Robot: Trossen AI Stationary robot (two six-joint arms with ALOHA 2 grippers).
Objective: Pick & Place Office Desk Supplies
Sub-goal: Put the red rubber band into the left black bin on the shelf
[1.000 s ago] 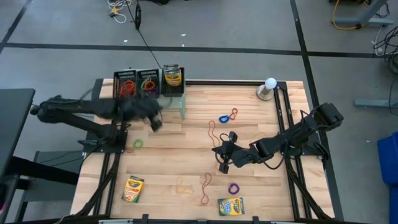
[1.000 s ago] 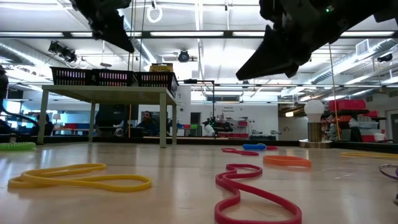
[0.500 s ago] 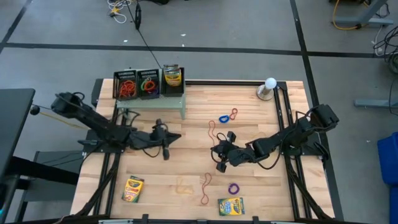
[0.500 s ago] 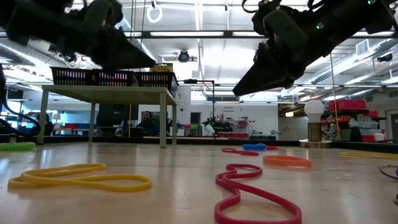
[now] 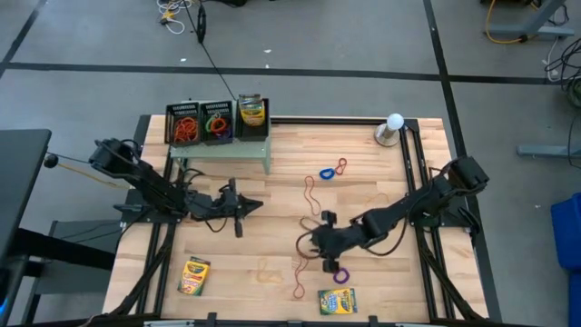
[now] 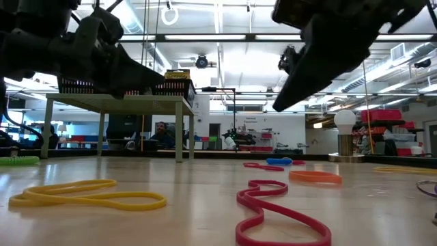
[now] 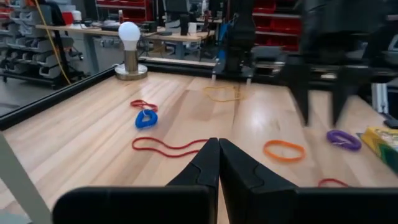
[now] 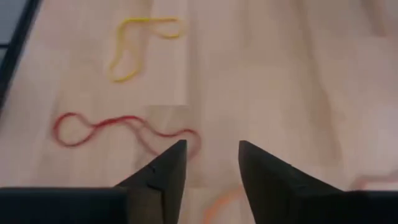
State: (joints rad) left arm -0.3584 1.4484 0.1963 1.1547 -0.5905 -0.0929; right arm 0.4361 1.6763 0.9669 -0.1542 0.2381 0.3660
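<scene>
Loose rubber bands lie flat on the wooden table: a blue one (image 5: 327, 173), a long red one (image 5: 310, 191), a purple one (image 5: 341, 273) and a red one (image 5: 300, 268). Crayon boxes (image 5: 193, 277) (image 5: 336, 301) lie near the front edge. Black mesh trays (image 5: 184, 123) holding bands stand on the pale green stand (image 5: 222, 147). My right gripper (image 5: 316, 252) hangs open, slanting down over the table's middle. In its wrist view the fingers (image 8: 211, 155) stand above the red band's end (image 8: 186, 134), touching nothing. My left gripper (image 7: 219, 149) is shut and empty, level, low over the table's left half.
A white globe on a grey base (image 5: 392, 127) stands at the far right corner. A third tray with a crayon box (image 5: 251, 112) sits on the stand. An orange band (image 7: 283, 150) and a yellow band (image 8: 140, 43) lie near the right gripper.
My left gripper has dropped from beside the trays toward the table's near side, tipped to level, and now points toward the right arm, still shut. My right gripper has crept toward the near side, tipped further down and opened its fingers.
</scene>
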